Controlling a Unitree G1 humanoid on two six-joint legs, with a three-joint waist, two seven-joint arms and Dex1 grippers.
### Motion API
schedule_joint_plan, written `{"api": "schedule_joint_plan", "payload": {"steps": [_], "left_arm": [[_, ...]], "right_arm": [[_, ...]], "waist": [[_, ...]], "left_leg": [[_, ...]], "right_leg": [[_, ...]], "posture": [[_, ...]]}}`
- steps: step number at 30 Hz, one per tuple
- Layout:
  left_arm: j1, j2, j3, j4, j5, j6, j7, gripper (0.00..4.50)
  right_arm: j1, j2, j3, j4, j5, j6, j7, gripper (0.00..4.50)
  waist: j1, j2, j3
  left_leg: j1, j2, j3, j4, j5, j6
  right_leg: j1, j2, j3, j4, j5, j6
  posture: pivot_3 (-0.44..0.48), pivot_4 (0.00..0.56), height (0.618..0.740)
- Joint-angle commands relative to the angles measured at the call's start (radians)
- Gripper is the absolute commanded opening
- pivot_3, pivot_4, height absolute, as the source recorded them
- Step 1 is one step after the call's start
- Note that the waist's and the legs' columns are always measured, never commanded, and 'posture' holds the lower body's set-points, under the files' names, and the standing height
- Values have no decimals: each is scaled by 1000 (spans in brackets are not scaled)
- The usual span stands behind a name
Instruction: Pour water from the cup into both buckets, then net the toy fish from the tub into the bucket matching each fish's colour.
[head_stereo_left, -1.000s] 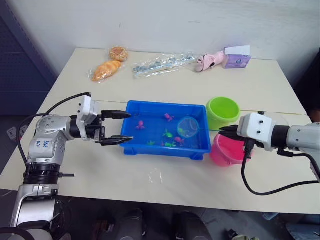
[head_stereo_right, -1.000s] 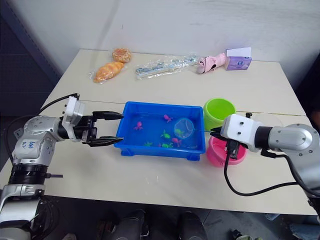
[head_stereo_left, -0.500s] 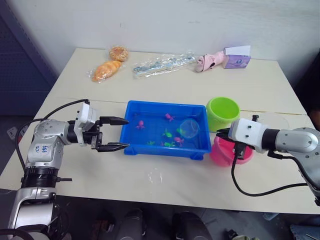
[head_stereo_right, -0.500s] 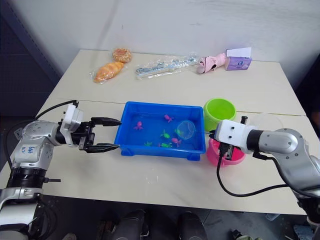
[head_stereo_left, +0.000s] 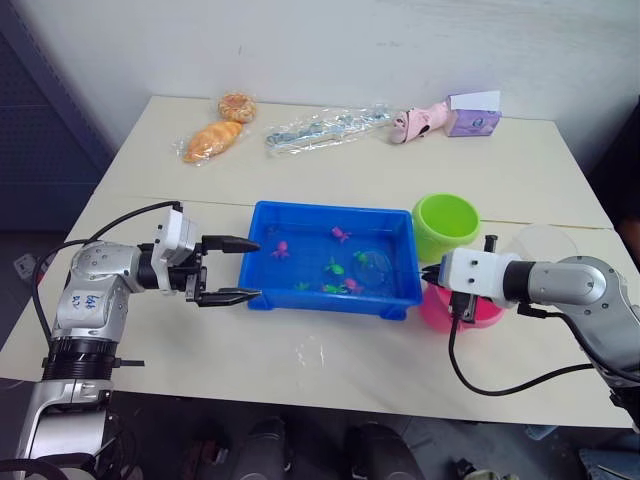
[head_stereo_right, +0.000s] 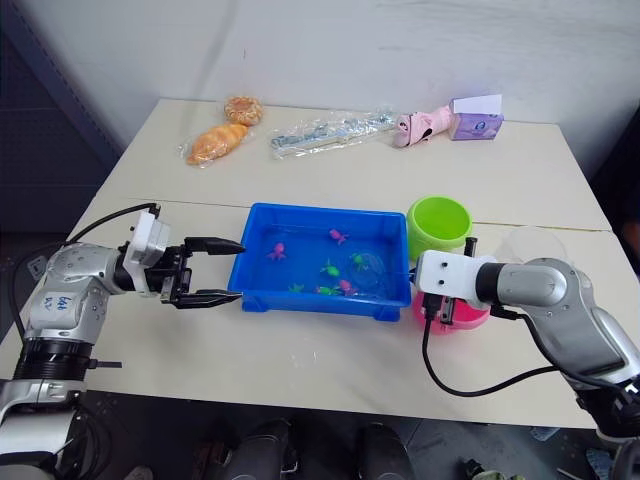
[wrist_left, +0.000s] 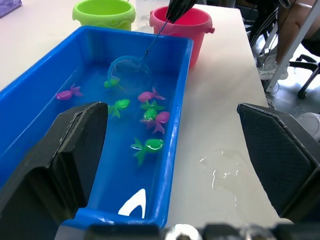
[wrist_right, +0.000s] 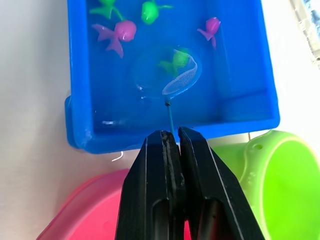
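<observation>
I'm in the netting step. My right pincer (wrist_right: 171, 137) is clamped on the thin wire handle of the net (wrist_right: 172, 74), its two fingers pressed together around it, and it sits at the right end of the tub (head_stereo_left: 262, 212), above the pink bucket (head_stereo_left: 440, 314). The hoop is dipped into the water in the right half of the tub, and in the right wrist view a green fish (wrist_right: 176, 61) lies within the ring, so I judge this catch belongs in the green bucket (head_stereo_left: 445, 225), which stands just beyond the pink one on the counter (head_stereo_left: 500, 170). Other pink and green fish (wrist_left: 148, 146) are scattered through the middle of the tub, so most of the sorting looks to be ahead of me.

My left pincer (head_stereo_left: 241, 269) hangs with its fingers apart at the tub's left end, holding nothing. The clear cup (head_stereo_left: 542, 243) stands at the far right, near the right arm.

Next I would need to lift the hoop level so the fish stays cupped, clear the tub wall, carry it over the green bucket's rim and tip it out. The handle is thin, so I expect the hoop to wobble; a slow lift seems wise.
</observation>
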Motion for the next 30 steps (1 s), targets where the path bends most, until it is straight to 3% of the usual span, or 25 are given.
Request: {"api": "schedule_joint_plan", "payload": {"steps": [1, 17, 27, 30], "left_arm": [[-5, 11, 1, -31, 0, -2, 7, 4457], [-5, 10, 0, -17, 10, -20, 17, 4457], [-22, -4, -2, 17, 19, -59, 21, 4457], [-39, -18, -2, 17, 4, -50, 22, 4457]], "right_arm": [[-10, 5, -18, -55, 49, 52, 36, 0], [-24, 69, -86, -144, 239, 345, 2, 0], [3, 8, -193, -177, 325, 417, 23, 0], [23, 15, -292, -199, 411, 470, 22, 0]], "waist": [[0, 0, 0], [0, 0, 0], [0, 0, 0], [1, 0, 0]], "left_leg": [[0, 0, 0, 0, 0, 0], [0, 0, 0, 0, 0, 0], [0, 0, 0, 0, 0, 0], [0, 0, 0, 0, 0, 0]], "right_leg": [[0, 0, 0, 0, 0, 0], [0, 0, 0, 0, 0, 0], [0, 0, 0, 0, 0, 0], [0, 0, 0, 0, 0, 0]], "posture": [[0, 150, 740], [0, 150, 740], [0, 150, 740], [0, 150, 740]]}}
